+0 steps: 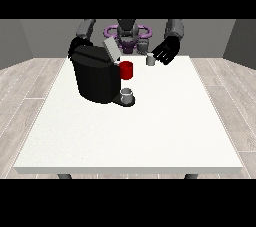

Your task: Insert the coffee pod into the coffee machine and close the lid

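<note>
Front view is giving me the white table (150,136) with the black coffee machine (95,78) sitting on it, and I am taking that machine as my landmark. Its grey lid (111,49) is standing tilted up above the machine's top, so the machine is showing as open. Just beside the machine, on the side towards the view's right, a red part (126,70) is sticking out at about its upper half; I cannot tell whether it belongs to the machine. Below that, at the machine's foot and on its base, a small grey cup (127,95) is standing upright.

I am seeing the coffee pod (150,59), small and pale grey, further to the view's right of the machine and behind it, resting on the table. The hand at the view's right (167,51) is hovering just beside the pod, its fingers spread apart and reaching down towards it; I cannot tell whether they are touching it.

The hand at the view's left (75,47) is mostly hiding behind the machine's back corner, so I cannot tell how it is set.

I am reading no brand, label or writing anywhere on the machine or the pod.
</note>
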Available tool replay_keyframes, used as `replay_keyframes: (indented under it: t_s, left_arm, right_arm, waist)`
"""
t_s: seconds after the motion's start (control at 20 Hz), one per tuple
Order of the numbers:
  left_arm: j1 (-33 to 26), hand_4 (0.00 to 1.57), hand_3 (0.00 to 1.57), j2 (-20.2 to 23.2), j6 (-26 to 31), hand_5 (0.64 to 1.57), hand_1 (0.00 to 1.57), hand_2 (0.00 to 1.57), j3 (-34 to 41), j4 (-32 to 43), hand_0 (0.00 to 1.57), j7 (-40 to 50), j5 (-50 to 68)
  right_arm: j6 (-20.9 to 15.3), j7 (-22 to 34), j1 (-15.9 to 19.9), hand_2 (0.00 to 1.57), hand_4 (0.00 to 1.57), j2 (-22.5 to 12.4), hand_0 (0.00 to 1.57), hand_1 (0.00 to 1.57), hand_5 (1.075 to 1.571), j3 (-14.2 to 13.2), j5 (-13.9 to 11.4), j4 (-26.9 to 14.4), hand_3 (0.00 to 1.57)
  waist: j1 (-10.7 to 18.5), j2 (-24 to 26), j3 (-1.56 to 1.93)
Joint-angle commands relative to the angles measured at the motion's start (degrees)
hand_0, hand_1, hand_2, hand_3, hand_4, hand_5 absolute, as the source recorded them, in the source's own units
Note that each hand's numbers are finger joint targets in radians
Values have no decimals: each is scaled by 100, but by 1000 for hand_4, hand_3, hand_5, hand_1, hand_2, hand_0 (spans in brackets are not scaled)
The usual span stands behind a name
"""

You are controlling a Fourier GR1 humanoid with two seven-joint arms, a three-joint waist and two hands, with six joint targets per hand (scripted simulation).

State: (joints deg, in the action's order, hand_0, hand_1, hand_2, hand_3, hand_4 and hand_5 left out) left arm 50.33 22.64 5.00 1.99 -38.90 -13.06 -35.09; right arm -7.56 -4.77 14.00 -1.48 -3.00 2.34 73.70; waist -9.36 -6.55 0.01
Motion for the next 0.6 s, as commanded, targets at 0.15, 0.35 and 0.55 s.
replay_keyframes:
  t_s: [0.15, 0.35, 0.55]
  left_arm:
    - [599, 543, 1224, 328, 252, 1571, 1011, 1199, 256, 0, 1011, 236, 23]
    - [953, 512, 1244, 210, 295, 1571, 1272, 1307, 375, -29, 1272, 652, 88]
    - [1269, 471, 1219, 543, 348, 1571, 1255, 1287, 642, 173, 1255, 605, 182]
  right_arm:
    - [151, 162, 110, 0, 521, -91, 0, 0, 1571, 58, 95, 226, 0]
    - [202, 94, 157, 0, 492, -254, 0, 0, 1571, -62, 122, 129, 0]
    - [75, 73, 154, 0, 509, -122, 0, 0, 1571, 208, -87, 525, 0]
  waist:
    - [-332, -61, -1]
    - [-415, -140, 1]
    - [-767, -386, -1]
